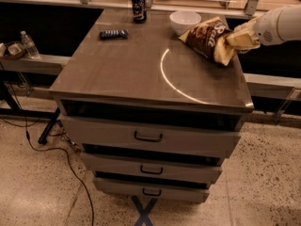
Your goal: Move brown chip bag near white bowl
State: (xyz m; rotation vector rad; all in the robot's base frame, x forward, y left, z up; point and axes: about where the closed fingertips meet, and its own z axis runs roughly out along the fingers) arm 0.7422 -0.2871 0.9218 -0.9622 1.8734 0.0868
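The brown chip bag [209, 39] lies tilted at the back right of the cabinet top, its dark panel with white lettering facing up. The white bowl [185, 21] sits just left of and behind the bag, almost touching its left end. My gripper [239, 37] reaches in from the right edge and is opening at the bag's right end. The bag's right end is hidden by the cream-coloured fingers.
A dark blue drink can [138, 6] stands at the back centre. A small dark blue snack bar [113, 33] lies at the back left. The grey cabinet top [127, 69] has a curved light reflection; three drawers sit below. A water bottle [29, 44] rests on the left ledge.
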